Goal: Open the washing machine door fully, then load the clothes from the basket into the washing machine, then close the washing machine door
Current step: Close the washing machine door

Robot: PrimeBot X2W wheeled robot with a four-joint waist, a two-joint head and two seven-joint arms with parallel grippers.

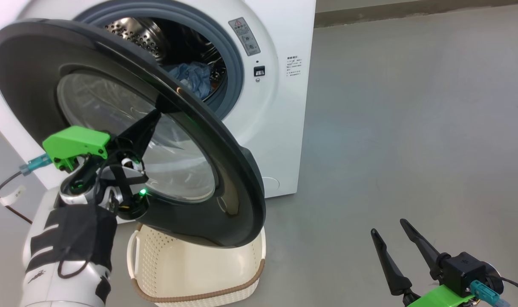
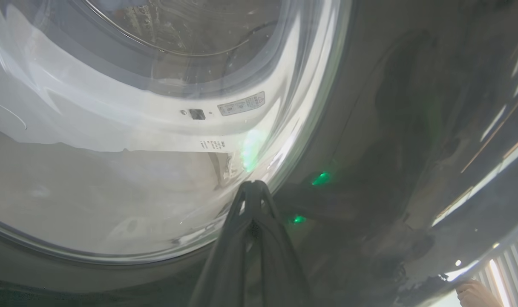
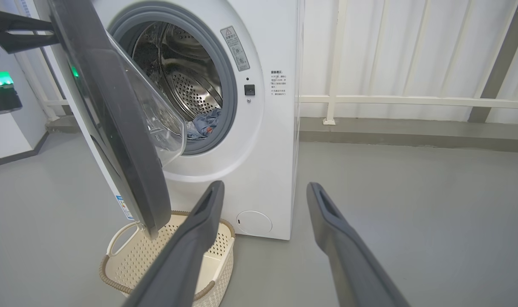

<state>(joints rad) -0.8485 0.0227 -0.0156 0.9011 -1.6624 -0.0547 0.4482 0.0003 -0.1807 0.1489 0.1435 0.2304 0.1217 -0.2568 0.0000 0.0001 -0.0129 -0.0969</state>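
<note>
The white washing machine (image 1: 280, 106) stands with its black round door (image 1: 225, 170) swung partway out, glass bowl facing the drum. Blue clothes (image 1: 195, 79) lie inside the steel drum, also seen as clothes (image 3: 205, 123) in the right wrist view. My left gripper (image 1: 156, 114) is shut, its tips pressed on the door's outer face beside the window rim; the left gripper (image 2: 252, 185) holds nothing. The cream basket (image 1: 242, 281) sits on the floor under the door, and its visible part looks bare. My right gripper (image 1: 389, 227) hangs open low at the right, away from the machine.
Grey floor (image 1: 412, 128) stretches open to the machine's right. A dark cable (image 1: 7, 200) hangs from my left gripper at the left. A white railing (image 3: 412, 101) and panelled wall stand behind the machine. The door (image 3: 114, 128) overhangs the basket (image 3: 127, 273).
</note>
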